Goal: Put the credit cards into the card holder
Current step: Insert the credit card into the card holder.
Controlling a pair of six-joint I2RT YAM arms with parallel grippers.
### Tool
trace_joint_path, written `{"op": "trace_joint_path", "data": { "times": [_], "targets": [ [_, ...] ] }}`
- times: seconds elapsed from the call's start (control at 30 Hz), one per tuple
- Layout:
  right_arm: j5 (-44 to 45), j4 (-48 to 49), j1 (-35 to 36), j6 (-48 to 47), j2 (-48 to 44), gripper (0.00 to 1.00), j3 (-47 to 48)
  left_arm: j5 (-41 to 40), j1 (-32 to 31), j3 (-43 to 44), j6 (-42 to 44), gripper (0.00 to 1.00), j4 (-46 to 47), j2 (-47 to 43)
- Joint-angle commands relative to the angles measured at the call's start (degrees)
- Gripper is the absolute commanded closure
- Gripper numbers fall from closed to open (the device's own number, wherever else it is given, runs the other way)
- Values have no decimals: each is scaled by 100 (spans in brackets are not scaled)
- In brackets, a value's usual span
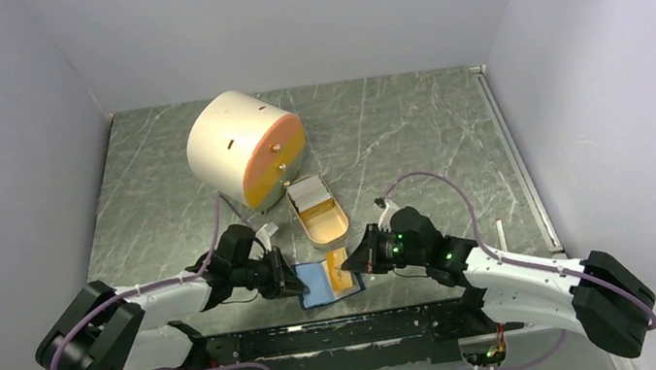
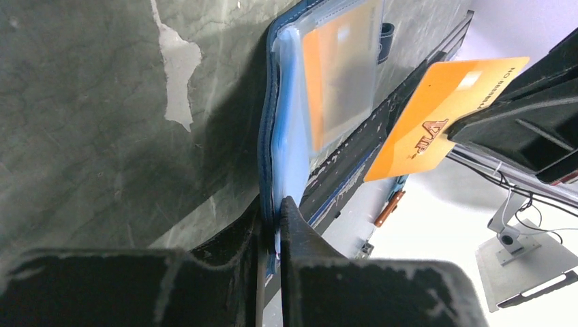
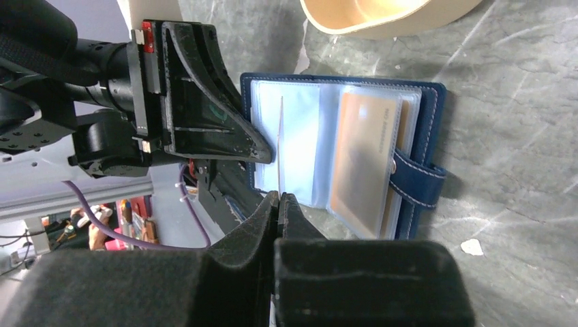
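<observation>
**Card holder**: dark blue, lying open on the table just in front of the tan dish, with one orange card in a clear sleeve.
**Left jaws:** pinched tight on the holder's left edge.
**Right jaws:** clamped on a second orange card, held above the open holder.
**Spare cards**: stacked inside the dish.

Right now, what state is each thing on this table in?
card holder: open on the table.
sleeved card: already inside a clear pocket.
orange card: gripped, raised over the open holder.
left gripper: shut on the card holder's edge.
right gripper: shut on the orange card.
tan dish: holds a stack of cards.
cream cylinder: lying on its side.
</observation>
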Motion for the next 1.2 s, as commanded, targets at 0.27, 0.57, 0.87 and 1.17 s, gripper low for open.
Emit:
{"op": "trace_joint_path", "data": {
  "times": [0.27,0.57,0.87,1.17],
  "targets": [
    [159,1416,57,411,397,100,-743,751,32,-81,249,87,674,631],
    [190,1817,68,547,554,100,-1040,635,36,-18,369,83,420,846],
    [34,2492,227,762,1277,100,-1059,493,36,5,409,79,293,937],
    [-14,3357,477,977,1957,100,-1094,458,32,-21,401,82,352,1005]
  ]
}}
